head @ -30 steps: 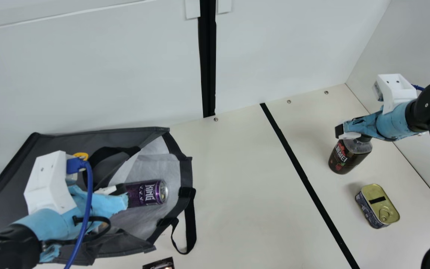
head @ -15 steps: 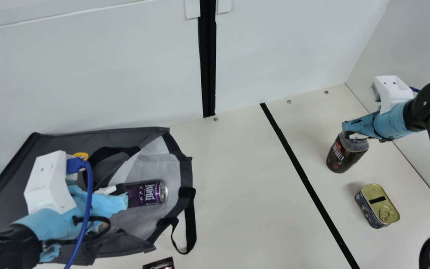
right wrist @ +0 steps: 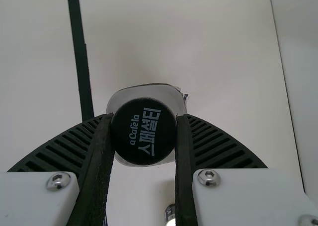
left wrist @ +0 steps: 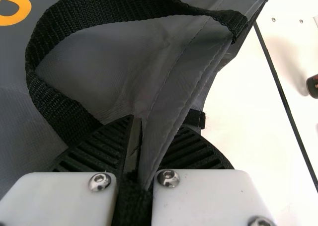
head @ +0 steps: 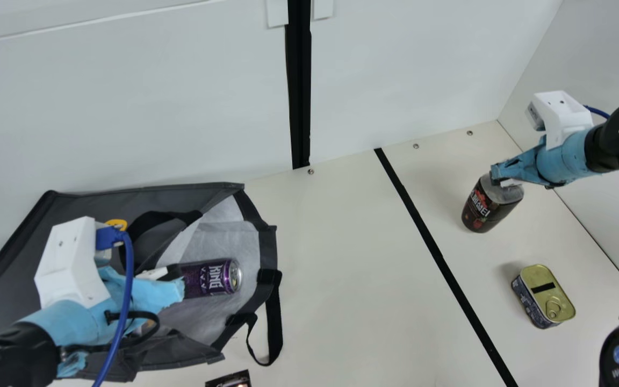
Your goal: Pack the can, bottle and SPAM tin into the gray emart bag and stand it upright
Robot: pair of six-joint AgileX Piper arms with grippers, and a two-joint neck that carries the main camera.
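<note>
Main view looks down, sharing the table (head: 342,258) with closer wrist views.

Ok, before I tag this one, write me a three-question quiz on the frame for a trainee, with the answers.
1. True or false: the can lies inside the gray bag.
2. Fill in the blank: the right gripper grips the bottle by its ____.
3. Multiple choice: the left gripper is closed on
a) the can
b) the fabric of the bag
c) the bottle

Key: 1. True; 2. cap; 3. b
</note>
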